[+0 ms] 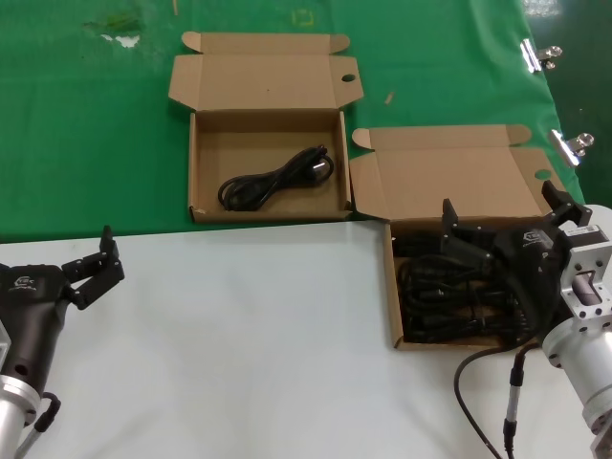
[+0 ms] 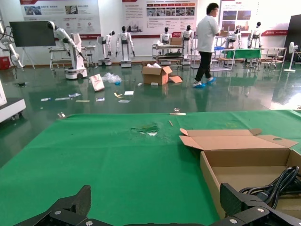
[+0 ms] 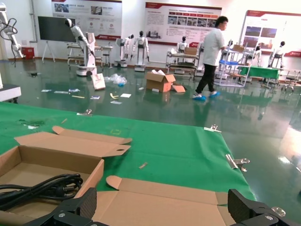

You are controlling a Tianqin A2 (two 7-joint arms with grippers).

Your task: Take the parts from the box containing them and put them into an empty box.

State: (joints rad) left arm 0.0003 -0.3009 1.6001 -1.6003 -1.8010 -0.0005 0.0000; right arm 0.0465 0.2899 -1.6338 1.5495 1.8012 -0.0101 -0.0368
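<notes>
From the head view, one cord (image 1: pixel 277 179) already lies in the far box (image 1: pixel 268 164); many cords (image 1: pixel 445 292) remain in the near box (image 1: pixel 449 258), where my right claw (image 1: pixel 502 225) hangs spread wide, holding nothing. My left claw (image 1: pixel 96 263) waits open over the desk (image 1: pixel 239 335). Both wrist views confirm splayed fingers.

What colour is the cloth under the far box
Green; the cloth under the far box shows best in the head view.

The right gripper (image 1: pixel 497 225) covers much of the cords (image 1: pixel 435 292) in the near box (image 1: pixel 392 306), so their number cannot be told. Both arms are cut off by the head view's lower edge.
</notes>
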